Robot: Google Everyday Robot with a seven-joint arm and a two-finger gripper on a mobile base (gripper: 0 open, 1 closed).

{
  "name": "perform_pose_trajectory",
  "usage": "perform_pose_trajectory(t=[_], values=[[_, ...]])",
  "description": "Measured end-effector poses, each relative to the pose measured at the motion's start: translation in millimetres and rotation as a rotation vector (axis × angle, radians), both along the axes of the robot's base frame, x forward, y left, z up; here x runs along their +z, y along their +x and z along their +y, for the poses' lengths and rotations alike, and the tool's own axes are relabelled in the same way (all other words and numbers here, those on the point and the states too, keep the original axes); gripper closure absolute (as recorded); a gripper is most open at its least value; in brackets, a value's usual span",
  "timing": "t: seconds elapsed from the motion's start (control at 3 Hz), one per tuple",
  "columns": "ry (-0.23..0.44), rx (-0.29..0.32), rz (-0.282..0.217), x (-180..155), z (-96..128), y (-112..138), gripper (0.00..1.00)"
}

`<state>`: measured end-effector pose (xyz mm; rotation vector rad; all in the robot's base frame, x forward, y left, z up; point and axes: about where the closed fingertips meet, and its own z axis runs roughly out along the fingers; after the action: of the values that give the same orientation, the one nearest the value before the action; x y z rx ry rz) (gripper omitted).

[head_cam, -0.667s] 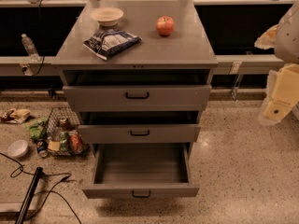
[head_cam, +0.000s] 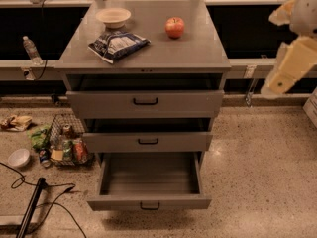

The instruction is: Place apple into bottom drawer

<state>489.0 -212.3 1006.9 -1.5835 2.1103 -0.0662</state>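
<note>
The red apple [head_cam: 174, 27] sits on the grey cabinet top [head_cam: 198, 53], toward the back right. The bottom drawer [head_cam: 148, 202] is pulled well out and its inside shows nothing in it. The two drawers above it are pulled out a little. My gripper [head_cam: 291, 63], a cream-coloured piece, hangs in the air at the right edge of the camera view, right of the cabinet and well apart from the apple. It holds nothing that I can see.
A cream bowl [head_cam: 113, 17] and a blue-white snack bag [head_cam: 118, 45] lie on the cabinet top left of the apple. A wire basket of items [head_cam: 67, 145], a small white bowl [head_cam: 19, 157], a cable and a pole lie on the floor at left.
My gripper has moved up a little at the right edge. The apple and the drawers have not moved.
</note>
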Motion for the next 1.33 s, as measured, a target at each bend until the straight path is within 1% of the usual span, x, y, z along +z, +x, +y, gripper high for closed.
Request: perform_pose_trajectory(t=[0.33,0.67,1.0,1.33], values=[[0.266,-0.045,-0.151,29,3,79,0.0],[0.663,-0.13,-0.217,28,39,186,0.0],[0.857,-0.222,-0.225,12,58,238,0.0],[0.889,-0.258,-0.281,18,53,253,0.0]])
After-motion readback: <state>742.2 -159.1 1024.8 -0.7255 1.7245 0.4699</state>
